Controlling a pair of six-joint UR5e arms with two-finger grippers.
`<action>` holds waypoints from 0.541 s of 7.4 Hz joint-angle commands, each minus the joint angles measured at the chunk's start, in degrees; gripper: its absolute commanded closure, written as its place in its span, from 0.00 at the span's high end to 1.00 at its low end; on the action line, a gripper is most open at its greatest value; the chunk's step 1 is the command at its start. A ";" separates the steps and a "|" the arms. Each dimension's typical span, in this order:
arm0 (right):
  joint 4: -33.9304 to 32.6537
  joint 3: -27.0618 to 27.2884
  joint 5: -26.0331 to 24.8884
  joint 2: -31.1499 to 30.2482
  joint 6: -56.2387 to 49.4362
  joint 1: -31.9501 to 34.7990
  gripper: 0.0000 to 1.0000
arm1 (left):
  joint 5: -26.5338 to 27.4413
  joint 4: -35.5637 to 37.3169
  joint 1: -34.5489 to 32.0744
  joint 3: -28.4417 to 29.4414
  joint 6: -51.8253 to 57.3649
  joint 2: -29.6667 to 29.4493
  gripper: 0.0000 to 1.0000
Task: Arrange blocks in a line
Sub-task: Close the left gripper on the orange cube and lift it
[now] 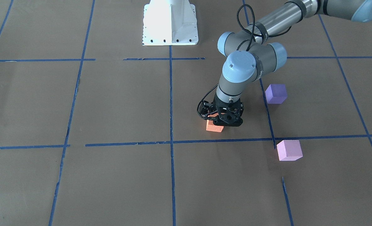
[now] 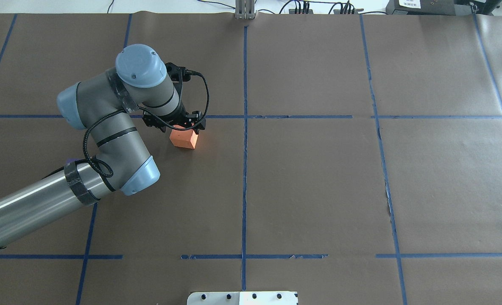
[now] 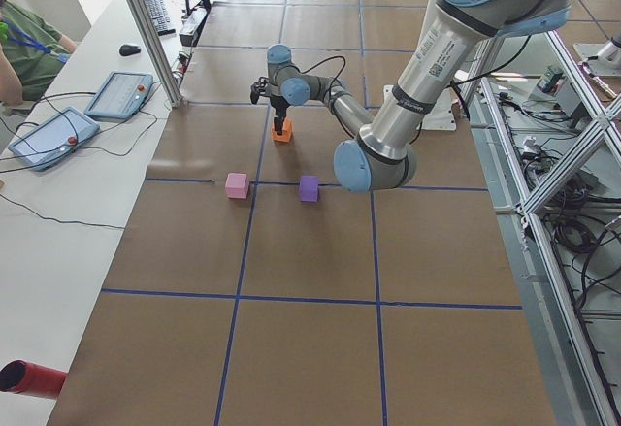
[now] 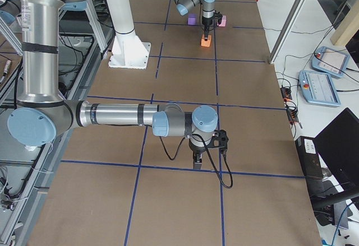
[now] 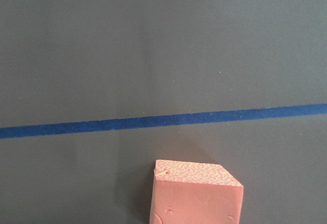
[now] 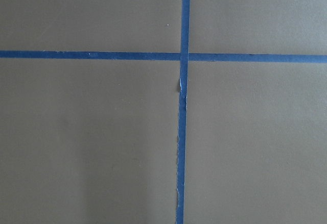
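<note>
The orange block point(image 1: 213, 126) sits just below the fingers of my left gripper point(image 1: 222, 121), which points straight down and is open, just above the table. It also shows in the overhead view point(image 2: 184, 139) and at the bottom of the left wrist view point(image 5: 196, 193), just short of a blue tape line. The violet-purple block point(image 1: 276, 93) and the pale pink block point(image 1: 289, 150) stand apart on the table on my left. My right gripper point(image 4: 197, 161) hangs low over a tape line, far from the blocks; I cannot tell whether it is open or shut.
The white robot base point(image 1: 170, 25) stands at the table's middle, on the robot's side. Blue tape lines point(image 1: 171, 103) divide the brown table into squares. Operator tablets point(image 3: 118, 94) and aluminium posts point(image 3: 146, 28) stand beyond the far edge.
</note>
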 commanded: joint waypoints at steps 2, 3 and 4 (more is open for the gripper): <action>-0.09 0.00 0.00 0.00 0.02 0.01 1.00 | 0.45 -1.27 0.78 1.66 -0.34 -0.01 1.00; 0.00 0.00 0.00 0.00 0.02 0.01 1.00 | 0.45 -1.27 0.78 1.75 -0.34 -0.01 1.00; 0.00 0.00 0.00 0.00 -0.07 0.01 1.00 | 0.45 -1.62 0.78 1.83 -0.43 -0.09 0.90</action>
